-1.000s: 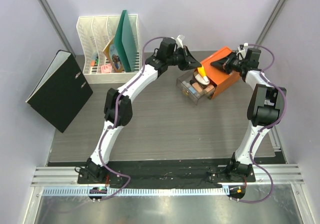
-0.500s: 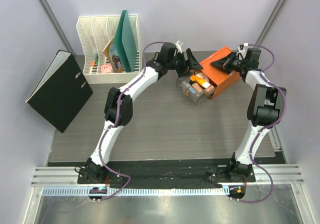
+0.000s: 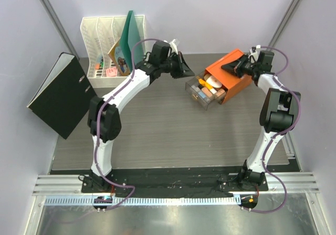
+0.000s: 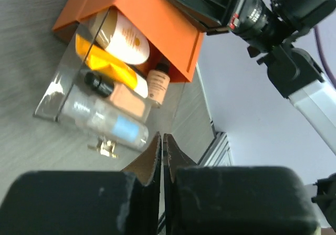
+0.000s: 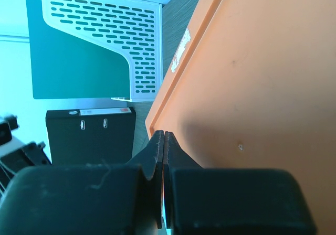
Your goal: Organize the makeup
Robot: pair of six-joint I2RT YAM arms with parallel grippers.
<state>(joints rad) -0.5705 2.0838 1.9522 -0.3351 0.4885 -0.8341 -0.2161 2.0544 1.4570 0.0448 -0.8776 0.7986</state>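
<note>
The orange drawer box (image 3: 233, 78) stands at the back right with its clear drawer (image 3: 201, 99) pulled out. The drawer holds makeup: a white oval compact (image 4: 123, 35), an orange white-capped tube (image 4: 107, 66), a peach black-capped bottle (image 4: 123, 97), a second peach bottle (image 4: 157, 85) and a clear bottle (image 4: 105, 122). My left gripper (image 3: 185, 70) is shut and empty, hovering left of the drawer; its tips (image 4: 161, 136) point at it. My right gripper (image 3: 227, 66) is shut and empty, its tips (image 5: 164, 134) on the box's orange top (image 5: 252, 88). No lipsticks or green tube show.
A white file rack (image 3: 102, 46) with a green folder (image 3: 134, 38) stands at the back left. A black binder (image 3: 63, 94) leans at the left wall. The rack (image 5: 105, 35) and binder (image 5: 89, 135) also show in the right wrist view.
My left gripper has drawn back to the left, away from above the open drawer. The orange tube now lies in the drawer. The right arm has not moved.
</note>
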